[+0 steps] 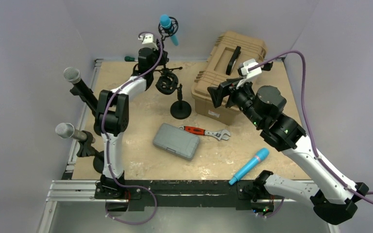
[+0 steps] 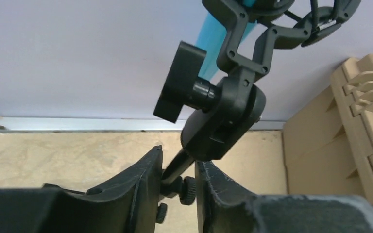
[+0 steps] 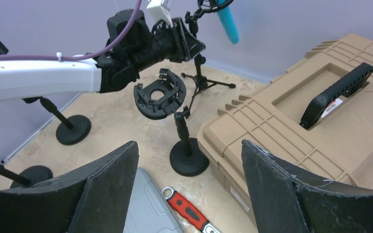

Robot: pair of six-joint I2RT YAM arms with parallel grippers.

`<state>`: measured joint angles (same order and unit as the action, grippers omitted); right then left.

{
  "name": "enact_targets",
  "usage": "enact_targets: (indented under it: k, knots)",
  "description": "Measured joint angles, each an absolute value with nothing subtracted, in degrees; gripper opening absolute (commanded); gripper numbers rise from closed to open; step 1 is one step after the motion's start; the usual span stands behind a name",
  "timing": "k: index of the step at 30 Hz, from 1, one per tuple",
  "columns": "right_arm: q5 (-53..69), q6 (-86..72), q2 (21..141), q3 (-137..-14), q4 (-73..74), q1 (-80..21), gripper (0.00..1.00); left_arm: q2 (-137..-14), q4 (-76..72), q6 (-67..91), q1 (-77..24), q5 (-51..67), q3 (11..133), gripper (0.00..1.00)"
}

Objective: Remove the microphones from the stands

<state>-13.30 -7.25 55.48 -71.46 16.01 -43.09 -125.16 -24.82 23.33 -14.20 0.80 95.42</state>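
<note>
I'm clamping left gripper (image 2: 178,164) on stand (image 2: 218,121); right gripper (image 3: 188,145) hanging wide, empty. Judging mic (image 1: 169,30) light, stiff, slick; barrel best hold.

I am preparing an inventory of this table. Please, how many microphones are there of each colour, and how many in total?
Blue microphones: 2
Silver-headed microphones: 2
Total: 4
</note>
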Motion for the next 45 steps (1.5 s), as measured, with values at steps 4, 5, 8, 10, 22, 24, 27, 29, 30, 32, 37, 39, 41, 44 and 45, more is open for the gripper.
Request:
enact_targets:
  k: [4,5,8,10,22,24,27,29,30,32,37,39,41,44,45]
  knots:
    - [-12.5,-7.3,55.5,-70.5,16.4,-43.1,0.76,-124.7,-26.0,19.4,-14.3,-0.9,94.5,0.08]
    - [-12.4,-7.3,55.5,-70.2,16.4,-43.1,0.76,-124.0,-26.4,17.6,-14.3,-1.1,93.5,0.03]
    - [-11.7,-7.3,55.5,-69.6,16.4,-43.1,0.76,-120.5,-26.7,12.5,-14.4,-2.9,89.3,0.00]
    - [-10.8,-7.5,55.5,-69.3,16.4,-43.1,0.76,-117.1,-26.5,12.1,-14.2,-3.6,85.6,0.00]
    - [-7.6,-12.5,51.3,-64.0,16.6,-43.1,0.76,-94.8,-17.3,9.3,-14.5,-11.1,64.8,0.00]
    - [-7.1,-13.8,50.8,-63.0,16.6,-43.1,0.76,-90.1,-17.2,8.3,-14.9,-12.9,60.3,0.00]
    - [-5.4,-15.6,51.1,-61.7,16.6,-43.1,0.75,-84.2,-16.8,7.3,-15.9,-14.3,54.8,0.00]
    - [-4.3,-16.6,51.4,-60.9,16.5,-43.1,0.75,-80.8,-16.4,6.8,-16.8,-14.9,51.9,0.00]
    - [-3.5,-17.1,51.6,-60.5,16.5,-43.1,0.75,-79.0,-16.3,6.6,-17.3,-15.1,50.3,0.00]
    - [-2.7,-18.1,52.1,-59.9,16.3,-43.1,0.74,-76.0,-16.3,6.3,-18.2,-15.5,47.3,0.00]
    - [1.0,-20.9,54.0,-57.7,13.4,-43.1,0.75,-69.3,-15.7,6.7,-20.1,-17.2,40.6,0.01]
    - [2.6,-22.2,55.1,-55.9,10.7,-43.4,0.75,-66.9,-15.3,7.6,-20.6,-18.0,38.7,0.06]
    - [3.7,-23.7,56.4,-53.7,7.9,-44.1,0.76,-64.3,-14.1,8.9,-21.1,-18.9,37.1,0.10]
    - [5.1,-26.1,59.7,-50.7,4.0,-46.7,0.76,-60.2,-11.1,11.0,-21.6,-20.3,35.3,0.20]
    - [5.4,-26.9,61.0,-50.1,2.9,-47.9,0.76,-59.2,-10.4,11.6,-21.8,-20.9,34.9,0.25]
